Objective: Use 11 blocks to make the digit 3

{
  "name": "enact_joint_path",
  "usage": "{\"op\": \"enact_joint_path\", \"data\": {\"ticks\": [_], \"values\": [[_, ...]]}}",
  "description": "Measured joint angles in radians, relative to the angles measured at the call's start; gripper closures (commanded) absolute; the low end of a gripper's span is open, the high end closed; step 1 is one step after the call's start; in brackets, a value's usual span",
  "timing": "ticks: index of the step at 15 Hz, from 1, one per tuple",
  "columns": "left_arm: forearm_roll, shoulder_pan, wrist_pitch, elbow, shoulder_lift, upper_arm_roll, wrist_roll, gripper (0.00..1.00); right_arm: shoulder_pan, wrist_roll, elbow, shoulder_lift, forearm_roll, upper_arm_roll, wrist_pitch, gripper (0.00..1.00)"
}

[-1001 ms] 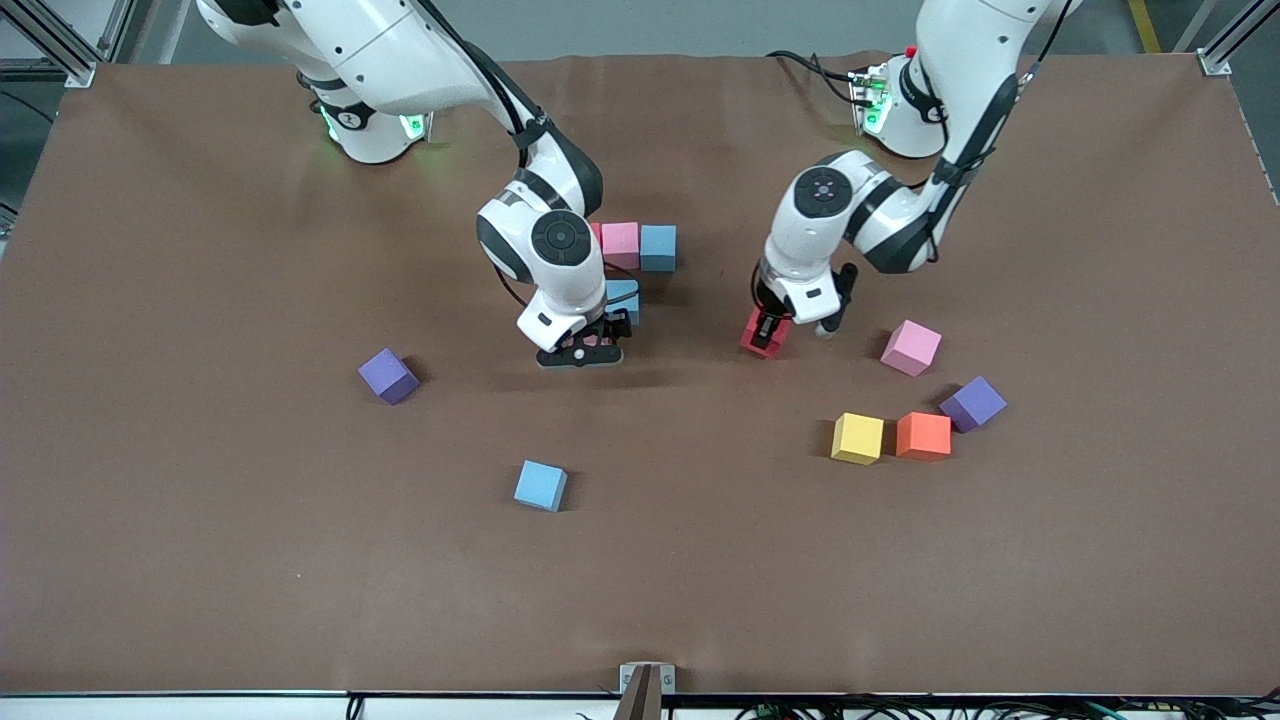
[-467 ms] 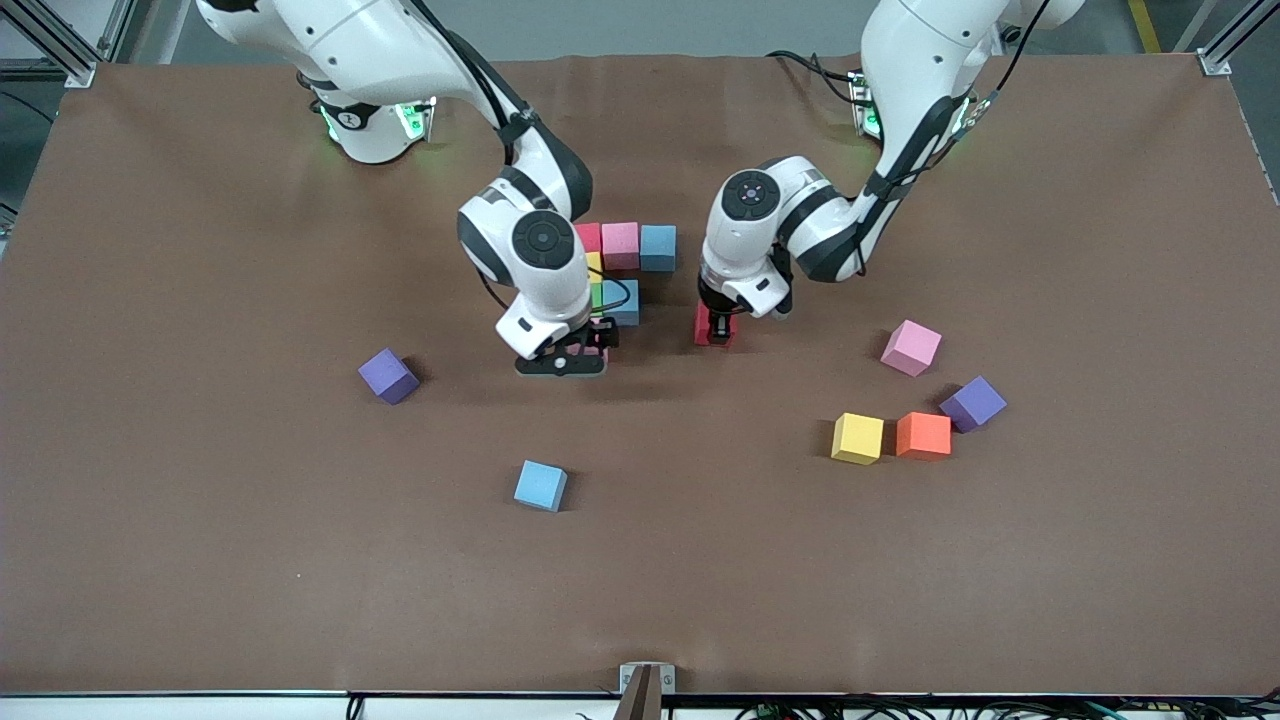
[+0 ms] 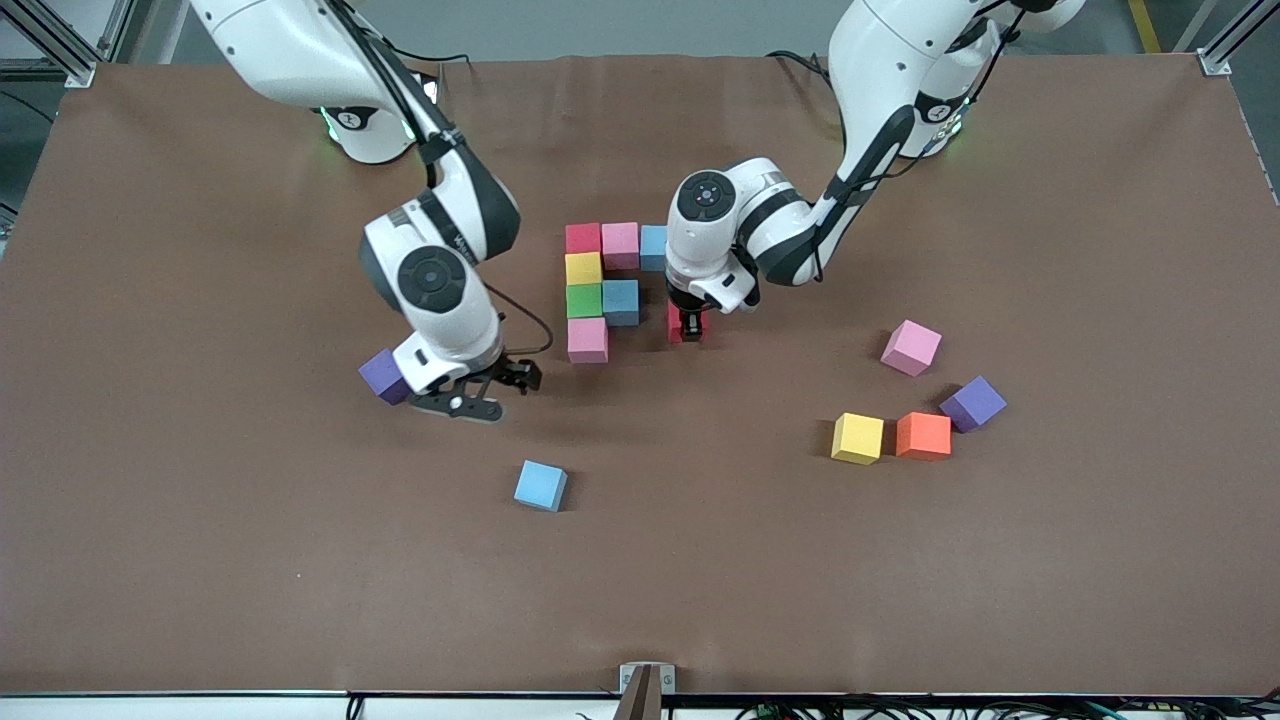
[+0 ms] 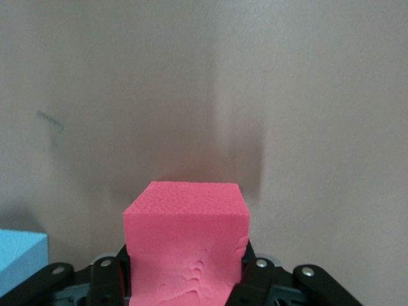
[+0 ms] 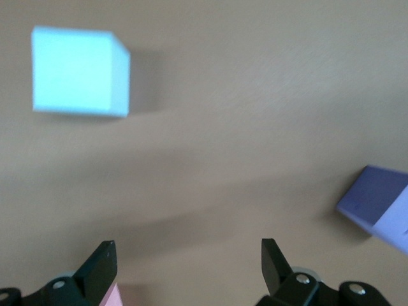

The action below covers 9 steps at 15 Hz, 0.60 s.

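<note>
Seven blocks stand packed together mid-table: red (image 3: 582, 238), pink (image 3: 620, 245) and light blue (image 3: 650, 247) in a row, then yellow (image 3: 584, 268), green (image 3: 584, 300) with light blue (image 3: 621, 301) beside it, and pink (image 3: 587, 340). My left gripper (image 3: 688, 325) is shut on a red block (image 3: 673, 330) (image 4: 185, 245), low beside that group's middle row. My right gripper (image 3: 478, 395) (image 5: 188, 255) hangs open and empty over bare table next to a purple cube (image 3: 383, 376) (image 5: 379, 207). Loose blocks: light blue (image 3: 541, 485) (image 5: 80, 71), pink (image 3: 911, 347), yellow (image 3: 858, 438), orange (image 3: 923, 435).
A second purple cube (image 3: 973, 403) sits beside the orange block toward the left arm's end. The left arm's wrist covers part of the top row's light blue block. A metal bracket (image 3: 645, 685) marks the table's front edge.
My right gripper has left the pink block by the green one and swung off toward the purple cube. My left gripper has carried the red block in beside the group.
</note>
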Motion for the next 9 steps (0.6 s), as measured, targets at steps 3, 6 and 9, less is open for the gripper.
{"op": "enact_joint_path", "data": {"ticks": [3, 6, 9], "values": [[-0.008, -0.028, -0.018, 0.015, 0.008, 0.002, -0.002, 0.66, -0.018, 0.083, 0.058, 0.017, 0.042, 0.000, 0.001, 0.00], [-0.021, -0.064, -0.036, 0.022, 0.010, 0.010, -0.005, 0.66, -0.021, 0.153, 0.182, 0.103, 0.045, 0.000, 0.000, 0.00], [-0.022, -0.077, -0.056, 0.035, 0.015, 0.013, -0.026, 0.66, -0.028, 0.141, 0.283, 0.198, 0.029, 0.000, 0.002, 0.00]]}}
